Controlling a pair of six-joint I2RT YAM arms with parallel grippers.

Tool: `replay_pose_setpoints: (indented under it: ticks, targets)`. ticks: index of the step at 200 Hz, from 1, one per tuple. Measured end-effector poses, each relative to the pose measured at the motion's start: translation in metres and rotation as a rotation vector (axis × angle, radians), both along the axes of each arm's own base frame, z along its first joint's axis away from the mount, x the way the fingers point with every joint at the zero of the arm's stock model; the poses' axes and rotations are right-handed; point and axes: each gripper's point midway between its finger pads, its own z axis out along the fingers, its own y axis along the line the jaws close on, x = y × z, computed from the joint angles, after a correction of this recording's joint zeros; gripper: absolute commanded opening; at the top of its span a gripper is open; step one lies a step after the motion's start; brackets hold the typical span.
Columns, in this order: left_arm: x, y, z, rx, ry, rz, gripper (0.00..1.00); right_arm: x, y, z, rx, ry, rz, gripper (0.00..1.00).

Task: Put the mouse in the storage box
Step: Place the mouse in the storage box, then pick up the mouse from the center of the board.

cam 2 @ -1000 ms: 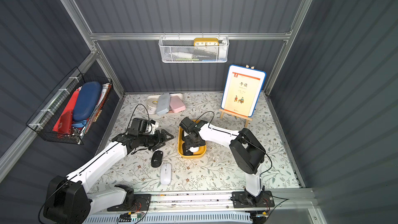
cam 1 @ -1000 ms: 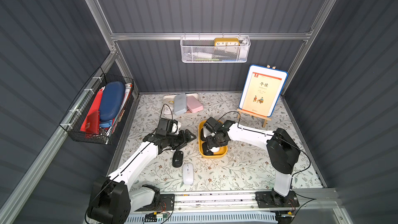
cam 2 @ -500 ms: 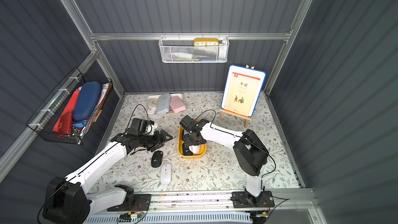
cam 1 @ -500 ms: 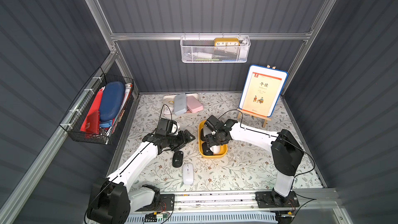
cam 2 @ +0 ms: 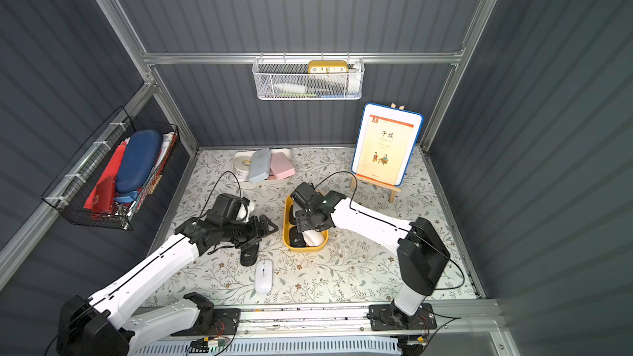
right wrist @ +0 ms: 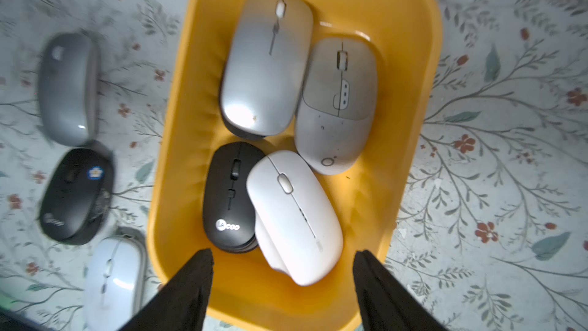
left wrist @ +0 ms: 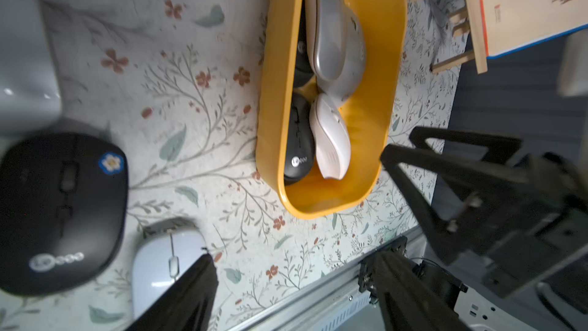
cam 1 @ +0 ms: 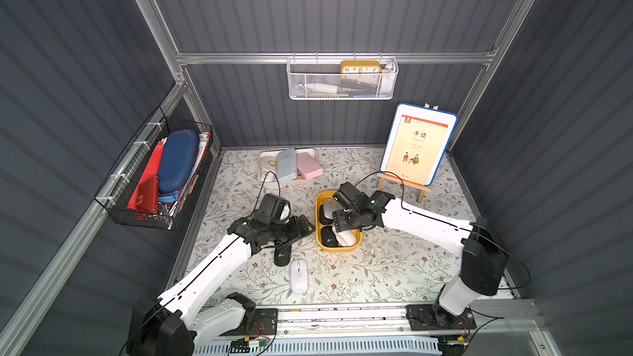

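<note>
The yellow storage box [cam 1: 339, 250] stands mid-table and holds several mice. A white mouse [right wrist: 294, 214] lies loose in it, leaning on a black mouse [right wrist: 234, 199], with two grey ones behind. My right gripper [right wrist: 283, 256] hangs open just above the box's near end, its fingers apart on either side of the white mouse and touching nothing. My left gripper [cam 1: 306, 229] is open and empty, hovering left of the box. Below it, on the table, lie a black mouse [cam 1: 282, 256] and a white mouse [cam 1: 299, 275]; a grey mouse [right wrist: 66, 87] lies beside them.
A white tray [cam 1: 265, 166] with cases and tape sits at the back. A book on a wooden easel [cam 1: 416, 147] stands back right. A white mesh basket [cam 1: 342, 83] hangs on the rear wall and a black wire basket [cam 1: 154, 179] on the left wall.
My right gripper's jaws have widened and let the white mouse go into the box, and the gripper has lifted slightly. The left arm has hardly moved.
</note>
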Motion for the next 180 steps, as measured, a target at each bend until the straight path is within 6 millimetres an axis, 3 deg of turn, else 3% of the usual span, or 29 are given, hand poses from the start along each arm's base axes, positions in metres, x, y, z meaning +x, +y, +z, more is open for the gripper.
replay_pose_setpoints:
  ticks: [22,38,56,83,105,146,180]
  targets:
    - [-0.037,-0.013,-0.011,0.044,0.064,-0.024,0.81,-0.003,-0.004,0.038,0.084,-0.08,-0.008,0.76]
    - [-0.059,-0.011,-0.028,0.125,0.135,0.003,0.83,-0.01,-0.011,0.047,0.124,-0.107,-0.012,0.8]
    - [-0.071,0.003,-0.042,0.229,0.19,0.093,0.83,-0.022,-0.027,0.035,0.123,-0.11,-0.023,0.86]
    - [-0.07,0.034,-0.051,0.353,0.213,0.276,0.85,-0.04,-0.065,0.003,0.096,-0.105,-0.071,0.89]
    - [-0.067,0.042,-0.058,0.404,0.219,0.331,0.85,-0.043,-0.088,-0.003,0.097,-0.109,-0.119,0.9]
    - [-0.073,0.029,-0.107,0.552,0.321,0.264,0.86,-0.042,-0.088,0.003,0.164,-0.115,-0.125,0.89]
    - [-0.079,0.029,-0.113,0.549,0.315,0.222,0.87,-0.052,-0.087,0.0,0.204,-0.088,-0.109,0.89]
